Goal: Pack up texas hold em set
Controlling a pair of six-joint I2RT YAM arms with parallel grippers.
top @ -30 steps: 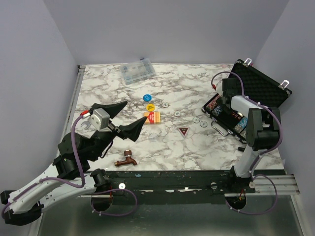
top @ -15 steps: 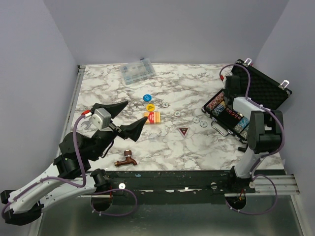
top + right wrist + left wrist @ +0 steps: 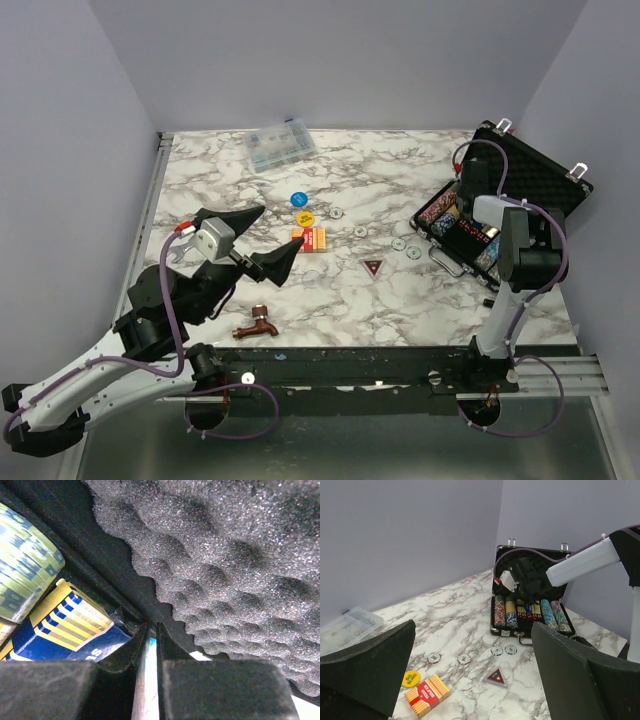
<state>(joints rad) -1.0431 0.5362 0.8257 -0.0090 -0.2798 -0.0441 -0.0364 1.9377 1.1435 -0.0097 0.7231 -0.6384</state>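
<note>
the black hard case [image 3: 536, 186] sat open at the right edge of the counter [image 3: 400, 300], its foam-lined lid tilted up and back with two silver latches [image 3: 503, 125] on the upper rim. multicoloured chip rows [image 3: 500, 612] filled the lower half, and the handle [image 3: 522, 641] faced the middle of the counter.

the right pincer [image 3: 151, 630] was down inside the case, at the back where the lid foam met the tray. its fingers were narrow, nearly together, with a pale strip showing in the slit between them; whether they clamped it could not be told. just left of the fingertips lay a blue card box [image 3: 60, 625], and beyond that a row of green-and-yellow chips [image 3: 22, 565].

the left pincer [image 3: 258, 243] was spread wide and held nothing, hanging above the counter on the left side, near the loose pieces. a red card box [image 3: 310, 238] lay flat close to its far finger, with a yellow disc [image 3: 305, 217] just beyond it and a blue disc [image 3: 297, 199] further back. several silver discs [image 3: 360, 231] were scattered between the red card box and the case, apart from one another. a small red-and-black triangle [image 3: 373, 266] lay nearer the front edge.

a copper faucet [image 3: 257, 325] lay near the front, below the left pincer. a clear plastic compartment box [image 3: 280, 146] sat at the far edge, well apart from the rest.
</note>
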